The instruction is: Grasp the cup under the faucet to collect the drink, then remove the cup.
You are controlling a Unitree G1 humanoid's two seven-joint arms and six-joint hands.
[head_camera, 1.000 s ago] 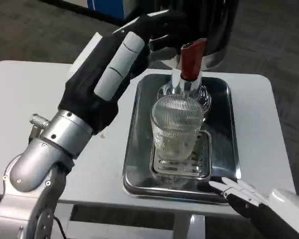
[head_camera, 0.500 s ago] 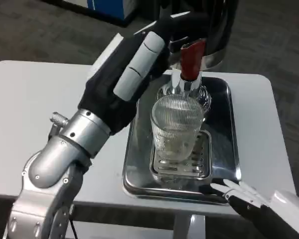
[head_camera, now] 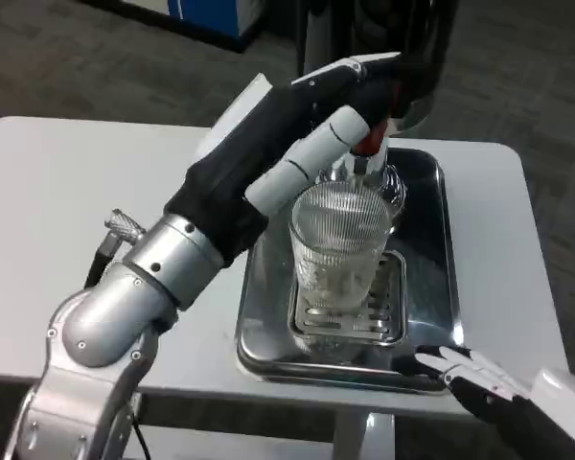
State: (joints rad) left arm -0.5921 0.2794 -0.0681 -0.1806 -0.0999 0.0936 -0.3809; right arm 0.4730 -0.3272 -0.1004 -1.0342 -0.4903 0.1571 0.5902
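Head view: left hand [head_camera: 311,125] at faucet [head_camera: 369,144].

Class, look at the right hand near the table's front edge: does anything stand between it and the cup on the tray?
Only the tray's raised front rim lies between the right hand and the cup; above that rim the way looks open. The left hand is up at the red tap lever, over and behind the cup, not in that path.

— The left arm? 
— Silver forearm rising diagonally from lower left, its black-and-white left hand [head_camera: 297,144] stretched out, fingers [head_camera: 318,156] extended up and to the right.

— The right? 
— White-backed right hand [head_camera: 503,398] low at the bottom right corner, pale fingers apart and pointing left, gripping nothing.
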